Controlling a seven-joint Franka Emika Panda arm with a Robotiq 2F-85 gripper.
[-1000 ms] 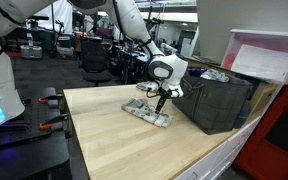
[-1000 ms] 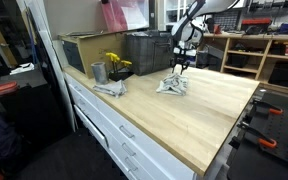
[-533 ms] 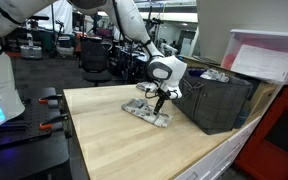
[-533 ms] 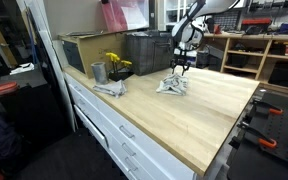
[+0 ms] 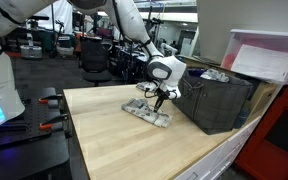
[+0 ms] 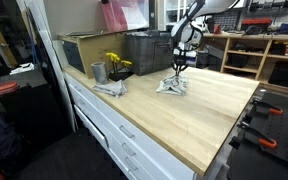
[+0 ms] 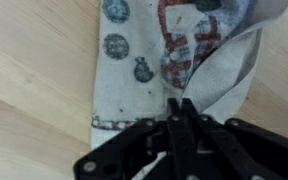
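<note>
Printed cloth [image 7: 134, 70] flat on table [image 5: 104, 140], gripper [image 7: 180, 108] pinched shut on its folded edge, crate [image 5: 219, 100] near.

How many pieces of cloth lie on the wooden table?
2. A printed white cloth lies under the gripper, before the dark bins. A grey crumpled cloth lies beside the metal cup near the yellow flowers. Others may be hidden inside the bins.
</note>
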